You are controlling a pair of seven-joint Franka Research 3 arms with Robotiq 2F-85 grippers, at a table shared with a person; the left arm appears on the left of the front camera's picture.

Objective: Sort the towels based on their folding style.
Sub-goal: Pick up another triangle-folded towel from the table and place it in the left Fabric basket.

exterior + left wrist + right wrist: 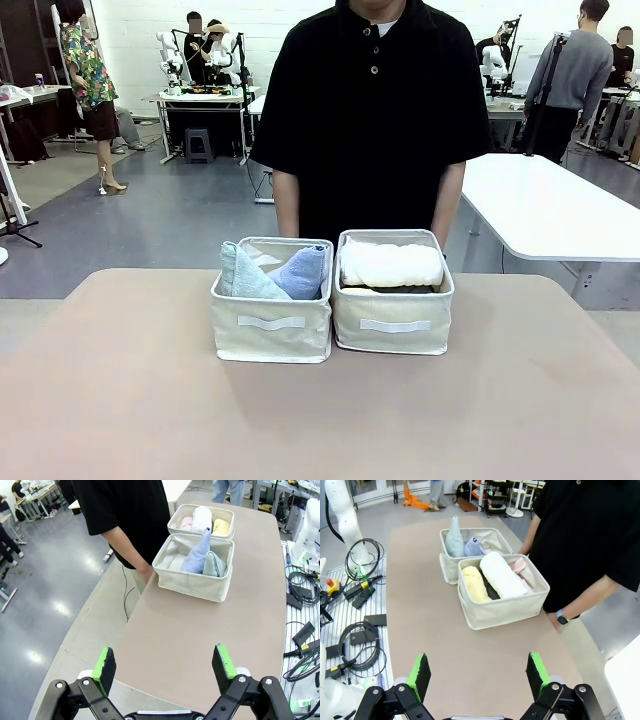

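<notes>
From the front, the white towel (391, 265) covers most of what lies beneath it in the bin (392, 325) nearer the desk's right edge. My right wrist view shows the dark grey towel (489, 586) as a mere sliver between neighbours, and the pink towel (517, 565) half hidden.

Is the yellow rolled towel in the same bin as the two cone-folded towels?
No, in the right wrist view the yellow towel lies in the nearer bin beside the white towel, while both cone-folded towels stand in the other bin.
</notes>
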